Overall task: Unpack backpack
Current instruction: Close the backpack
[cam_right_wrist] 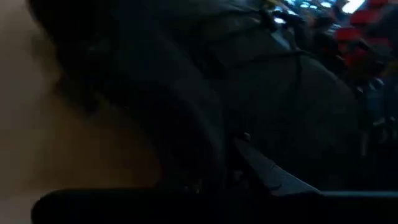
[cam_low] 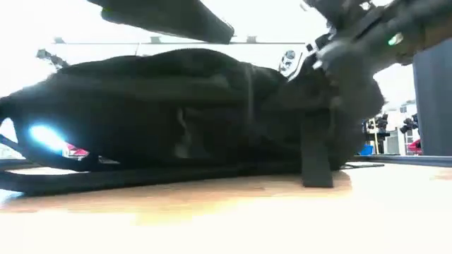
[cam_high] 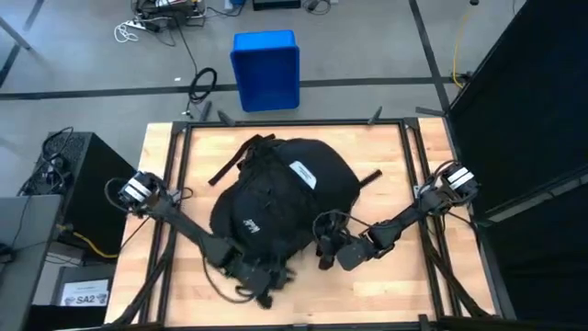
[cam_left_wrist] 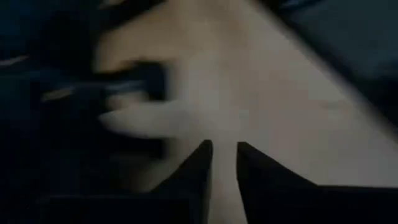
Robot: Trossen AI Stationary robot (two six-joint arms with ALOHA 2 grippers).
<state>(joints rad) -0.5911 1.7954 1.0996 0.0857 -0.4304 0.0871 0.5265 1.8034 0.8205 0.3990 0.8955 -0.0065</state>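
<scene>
The backpack (cam_high: 276, 198) in the middle of the frame is black cloth — soft, matt and a bit wrinkly. Its straps (cam_high: 234, 161) look like flat woven cloth too. A small white label (cam_high: 302, 173) on it looks smooth.

The desk (cam_high: 386, 152) is light wood with a smooth top, made of many little strips. Its edges have a dark metal frame (cam_high: 294, 122).

The blue box (cam_high: 265, 69) at the top of the frame is plastic — smooth, with a little shine.

The floor (cam_high: 83, 64) around it is grey and smooth.

Both arms look like dark, matt metal and plastic.
</scene>
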